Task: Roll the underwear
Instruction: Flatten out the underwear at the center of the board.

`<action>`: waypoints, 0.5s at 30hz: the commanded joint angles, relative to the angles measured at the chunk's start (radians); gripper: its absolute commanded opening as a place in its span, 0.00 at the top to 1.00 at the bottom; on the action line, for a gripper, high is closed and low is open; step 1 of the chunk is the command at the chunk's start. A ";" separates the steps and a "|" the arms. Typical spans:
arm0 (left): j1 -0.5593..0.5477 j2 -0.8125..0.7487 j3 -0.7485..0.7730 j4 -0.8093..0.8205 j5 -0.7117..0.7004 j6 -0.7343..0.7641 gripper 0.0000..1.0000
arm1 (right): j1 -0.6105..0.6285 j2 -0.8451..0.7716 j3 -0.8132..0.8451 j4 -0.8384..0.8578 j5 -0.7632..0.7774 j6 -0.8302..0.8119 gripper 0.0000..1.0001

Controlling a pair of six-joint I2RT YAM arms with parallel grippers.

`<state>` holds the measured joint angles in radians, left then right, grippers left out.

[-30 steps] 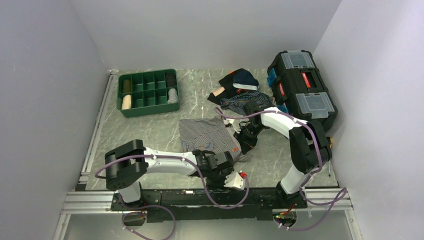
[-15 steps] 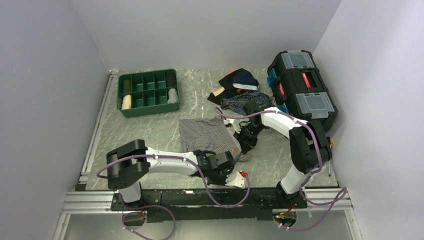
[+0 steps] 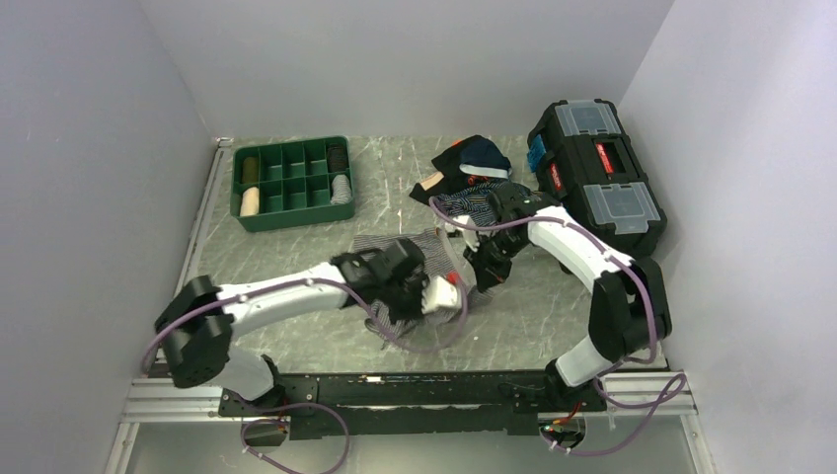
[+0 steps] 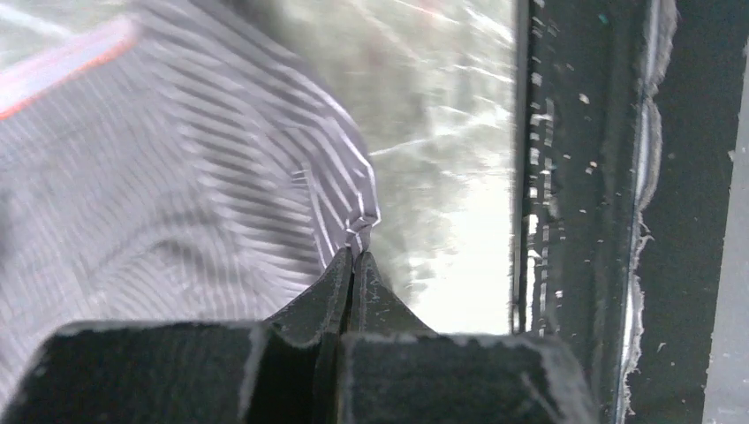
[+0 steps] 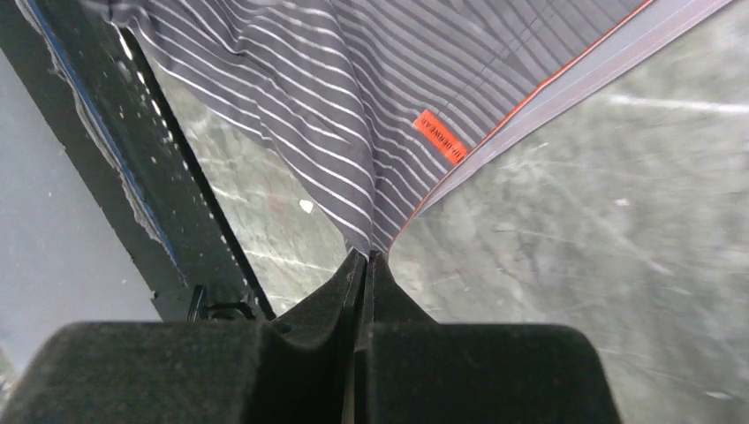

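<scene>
Two pinches hold the cloth here, one from each arm. The left gripper (image 4: 353, 256) is clamped shut on a small peak of the underwear (image 4: 177, 177), its tips meeting with only a fold of the thin striped fabric between them. The right gripper (image 5: 365, 258) is closed the same way on a corner beside the pale waistband (image 5: 574, 71), just below the little orange label (image 5: 439, 135). From above, the garment sits in the middle of the marble table (image 3: 296, 262), between the green tray (image 3: 296, 221) and the black toolbox (image 3: 595, 178), on the near side of the heap of darker garments (image 3: 472, 163). The left arm crosses over much of it, so I cannot tell how much lies flat and how much is raised. In both wrist views the cloth fans away from the fingertips with bare marble showing beside it, so I'd say the held parts are drawn up off the surface. Holding it at two places set apart looks deliberate to me: fabric this limp would sag and bunch from a single grip, while two keep one edge stretched straight so it can be turned over evenly. I judge the rolling has barely begun, since no rolled part is visible anywhere yet.
</scene>
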<state>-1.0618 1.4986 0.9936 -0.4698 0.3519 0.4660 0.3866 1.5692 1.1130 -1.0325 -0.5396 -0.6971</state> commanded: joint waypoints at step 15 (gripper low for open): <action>0.639 -0.153 0.547 -0.261 0.202 0.018 1.00 | 0.034 0.115 0.909 -0.213 0.305 0.026 1.00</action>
<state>-0.4988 1.2766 1.3445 -0.6563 0.5152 0.4667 0.4232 1.5875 1.8389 -1.1732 -0.3805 -0.6647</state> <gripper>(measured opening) 0.012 0.009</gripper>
